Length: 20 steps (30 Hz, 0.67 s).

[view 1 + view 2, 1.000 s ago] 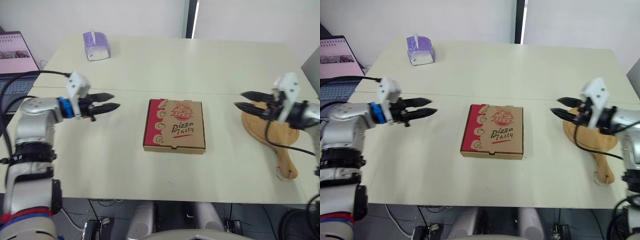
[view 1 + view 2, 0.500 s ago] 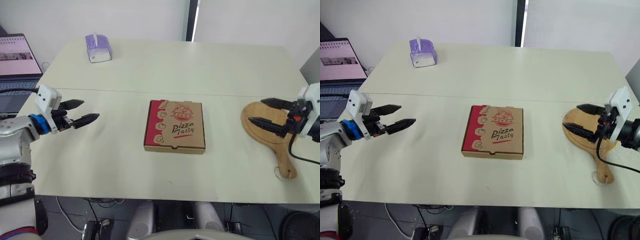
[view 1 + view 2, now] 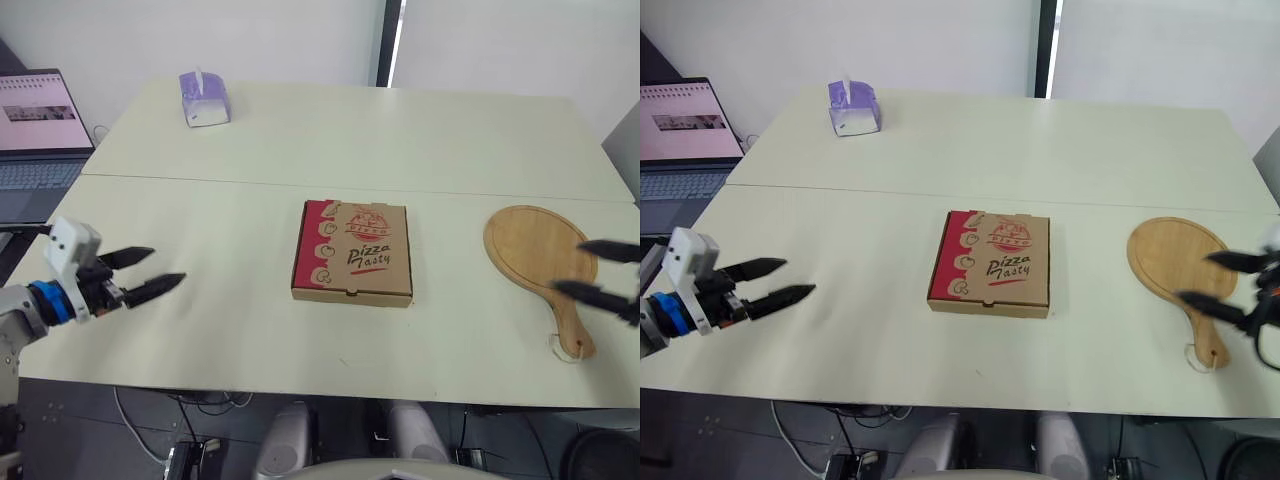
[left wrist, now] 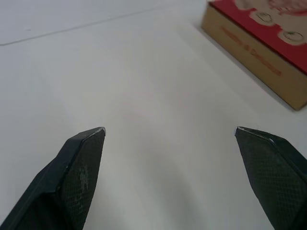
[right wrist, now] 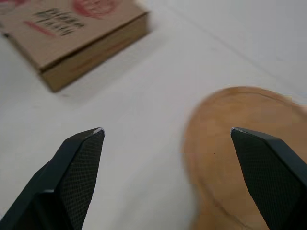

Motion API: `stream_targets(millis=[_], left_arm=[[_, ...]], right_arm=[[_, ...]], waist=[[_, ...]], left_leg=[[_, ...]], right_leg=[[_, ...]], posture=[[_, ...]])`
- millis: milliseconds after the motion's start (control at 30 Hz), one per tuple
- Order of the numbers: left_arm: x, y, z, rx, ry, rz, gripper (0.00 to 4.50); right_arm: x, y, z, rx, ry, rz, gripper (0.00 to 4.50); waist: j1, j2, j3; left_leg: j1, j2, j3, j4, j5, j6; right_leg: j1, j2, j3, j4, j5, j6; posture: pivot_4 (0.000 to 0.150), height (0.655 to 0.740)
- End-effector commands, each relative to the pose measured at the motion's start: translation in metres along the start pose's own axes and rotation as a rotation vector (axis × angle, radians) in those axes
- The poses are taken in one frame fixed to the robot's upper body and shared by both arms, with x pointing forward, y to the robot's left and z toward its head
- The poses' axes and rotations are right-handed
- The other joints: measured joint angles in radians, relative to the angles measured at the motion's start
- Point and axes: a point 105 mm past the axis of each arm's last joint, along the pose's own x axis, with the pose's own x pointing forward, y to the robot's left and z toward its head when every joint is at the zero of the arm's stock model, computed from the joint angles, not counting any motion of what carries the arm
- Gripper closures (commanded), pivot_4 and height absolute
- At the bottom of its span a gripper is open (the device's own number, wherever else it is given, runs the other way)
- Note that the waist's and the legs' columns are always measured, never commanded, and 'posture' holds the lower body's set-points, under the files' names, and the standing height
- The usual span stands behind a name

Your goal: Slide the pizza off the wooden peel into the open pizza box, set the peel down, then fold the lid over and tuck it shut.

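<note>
The pizza box (image 3: 352, 251) lies shut in the middle of the table, its printed red-and-brown lid facing up. The bare wooden peel (image 3: 540, 257) rests flat on the table at the right, handle toward the front edge. My left gripper (image 3: 150, 272) hovers open near the front left of the table, well left of the box. My right gripper (image 3: 590, 270) hangs open at the far right edge, over the peel's disc. The left wrist view has the box's red side (image 4: 254, 67) ahead of open fingertips; the right wrist view has the box (image 5: 72, 33) and peel (image 5: 240, 158).
A purple tissue box (image 3: 204, 98) stands at the back left of the table. A laptop (image 3: 38, 130) sits open beyond the table's left edge. A seam (image 3: 300, 186) runs across the table behind the pizza box.
Both arms have drawn back toward me and outward, away from the box. The right gripper still reaches over the peel's disc and now sits at the frame's right edge. The camera has shifted slightly.
</note>
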Motion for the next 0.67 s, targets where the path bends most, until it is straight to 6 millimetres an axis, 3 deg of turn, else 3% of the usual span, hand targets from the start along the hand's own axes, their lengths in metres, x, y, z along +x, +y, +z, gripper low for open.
stream_targets(millis=[33,233,467,667], left_arm=[[-0.013,0.029,0.02,0.052,-0.058,0.107,0.02],[-0.037,0.072,0.008,0.107,-0.001,0.295,0.02],[-0.037,0.076,-0.001,0.159,0.029,0.307,0.02],[-0.036,0.076,0.002,0.145,0.032,0.306,0.02]], right_arm=[[-0.027,-0.036,-0.003,-0.03,-0.013,-0.125,0.02],[-0.051,-0.069,-0.024,-0.016,0.053,-0.199,0.02],[-0.042,-0.073,-0.037,-0.025,0.068,-0.188,0.02],[-0.036,-0.075,-0.03,-0.031,0.033,-0.188,0.02]], waist=[[-0.001,-0.001,0.0],[-0.022,-0.001,0.001],[-0.035,-0.001,0.001],[-0.034,0.0,0.001]], left_leg=[[0.0,0.0,0.0,0.0,0.0,0.0],[0.007,0.0,0.006,-0.008,0.0,0.0],[0.009,0.002,0.008,-0.012,0.0,0.0],[0.009,0.001,0.007,-0.012,0.0,0.0]], right_leg=[[0.0,0.0,0.0,0.0,0.0,0.0],[0.0,0.0,0.003,0.001,0.003,-0.006],[-0.001,0.0,0.004,0.001,0.002,-0.007],[-0.001,-0.001,0.004,0.001,0.002,-0.007]], posture=[[0.15,0.74],[0.15,0.74],[0.15,0.74],[0.15,0.74]])
